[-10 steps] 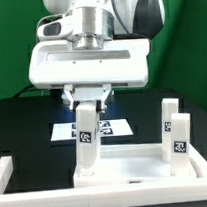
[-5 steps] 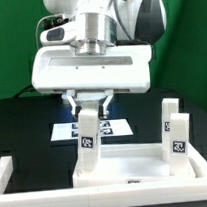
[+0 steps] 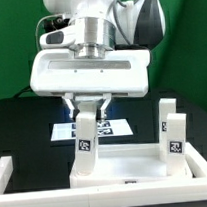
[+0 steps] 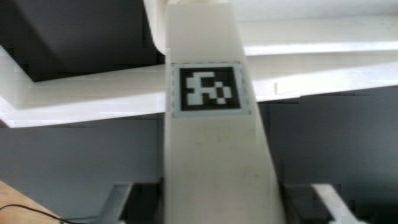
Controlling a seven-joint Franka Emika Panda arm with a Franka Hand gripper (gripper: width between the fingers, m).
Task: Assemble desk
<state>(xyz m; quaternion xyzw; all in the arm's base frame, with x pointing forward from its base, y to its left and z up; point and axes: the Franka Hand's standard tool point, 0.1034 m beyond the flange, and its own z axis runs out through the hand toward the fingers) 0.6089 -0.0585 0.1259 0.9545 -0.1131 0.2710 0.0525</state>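
Around the work we see a black surface [image 3: 18,123], a long white border rail [image 3: 4,174] at the exterior view's left, and the marker board [image 3: 61,131] lying flat behind the desk parts, partly hidden by the leg in front of it. The backdrop is green.

The tabletop [image 3: 136,169] is white plastic, a flat rectangular slab, resting on the surface near the front. Two legs stand upright on it at the exterior view's right, one tagged leg [image 3: 175,142] in front and a second leg [image 3: 168,111] close behind it. They are plain white blocks; the front one carries a black-and-white square tag.

At the tabletop's corner on the exterior view's left stands another leg [image 3: 85,143], upright, its tag facing us. The hand [image 3: 86,105] sits over its top, fingers partly spread and pinching the leg's upper end between them. In the wrist view the leg [image 4: 210,120] fills the middle, its tag sharp.
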